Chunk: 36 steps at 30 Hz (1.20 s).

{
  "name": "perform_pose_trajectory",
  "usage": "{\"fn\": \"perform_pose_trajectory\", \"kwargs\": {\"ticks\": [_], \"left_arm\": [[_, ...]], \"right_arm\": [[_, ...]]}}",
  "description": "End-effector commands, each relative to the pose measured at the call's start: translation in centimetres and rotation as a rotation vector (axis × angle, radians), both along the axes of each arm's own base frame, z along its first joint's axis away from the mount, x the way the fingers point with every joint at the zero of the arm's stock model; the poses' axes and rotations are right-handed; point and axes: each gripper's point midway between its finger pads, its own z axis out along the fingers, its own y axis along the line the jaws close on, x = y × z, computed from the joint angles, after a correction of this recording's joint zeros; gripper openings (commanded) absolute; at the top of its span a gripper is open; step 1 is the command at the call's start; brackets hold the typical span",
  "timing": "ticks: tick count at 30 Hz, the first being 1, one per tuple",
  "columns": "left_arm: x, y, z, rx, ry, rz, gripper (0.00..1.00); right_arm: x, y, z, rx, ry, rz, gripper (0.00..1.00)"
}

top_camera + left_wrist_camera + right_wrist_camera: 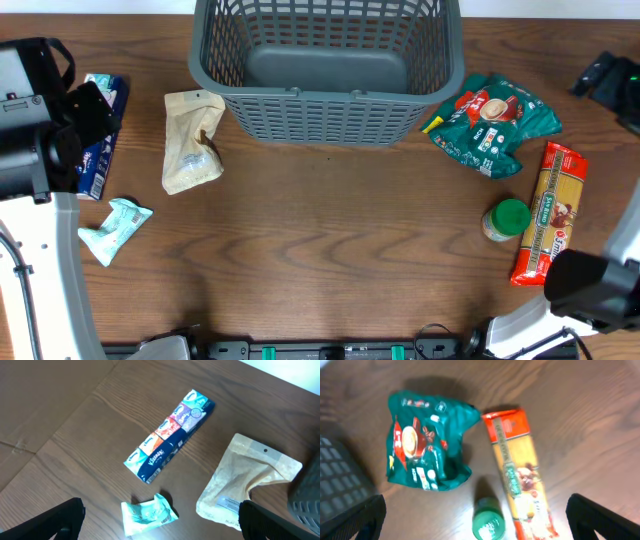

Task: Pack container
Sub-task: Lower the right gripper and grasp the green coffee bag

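1. Container [325, 115]: large dark-grey basket w/ slotted walls and thick rim, upright at far-centre of the wooden table [330, 270]. Its solid floor is in view from overhead. One corner shows at the right edge of the left wrist view [306, 495], and a wall at the left edge of the right wrist view [340, 485].
2. Beige pouch [192, 140] [250, 482]: lies flat just left of the container's near-left corner, apart from it.
3. Tissue multipack [100, 135] [170, 442]: blue, farther left of the container than the pouch, partly under the left arm in the overhead view.
4. Mint-green packet [115, 228] [148, 514]: crumpled, left of the container and nearer the robot than the pouch.
5. Green coffee bag [495, 122] [427, 447]: just beside the container's near-right corner.
6. Pasta packet [548, 212] [520, 477]: red/yellow, lies flat, right of the container and nearer the robot than the coffee bag.
7. Green-lidded jar [507, 220] [488, 520]: upright, right of the container, just beside the pasta packet on its container side.
8. Left gripper [160, 522]: released, fingers spread wide, grasping nothing. It is above the table left of the container.
9. Right gripper [475, 512]: released, fingers wide apart, grasping nothing. It is above the items right of the container.
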Motion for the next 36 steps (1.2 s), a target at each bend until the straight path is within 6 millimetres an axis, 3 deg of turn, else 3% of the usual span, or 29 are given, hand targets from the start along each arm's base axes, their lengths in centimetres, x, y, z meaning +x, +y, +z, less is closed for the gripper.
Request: {"fn": "perform_pose_trajectory", "kwargs": {"ticks": [1,8,14,19,27,36], "left_arm": [[0.1,0.0,0.5,0.009,0.001,-0.027,0.99],[0.1,-0.1,0.5,0.010,0.002,-0.030,0.99],[0.5,-0.9,0.2,-0.024,0.000,-0.072,0.99],[0.4,-0.9,0.0,-0.023,0.008,-0.074,0.99],[0.4,-0.9,-0.1,-0.024,0.011,-0.074,0.99],[0.4,-0.9,-0.1,-0.024,0.012,-0.074,0.98]], "right_arm": [[1.3,1.6,-3.7,0.092,0.011,0.023,0.99],[4.3,5.3,-12.2,0.192,-0.021,0.127,0.99],[5.3,8.0,-17.1,0.198,-0.046,0.195,0.99],[5.7,9.1,-19.3,0.193,-0.063,0.219,0.99],[6.0,8.4,-21.7,0.172,-0.033,0.202,0.99],[6.1,7.8,-25.8,0.176,0.026,0.169,0.99]]}}
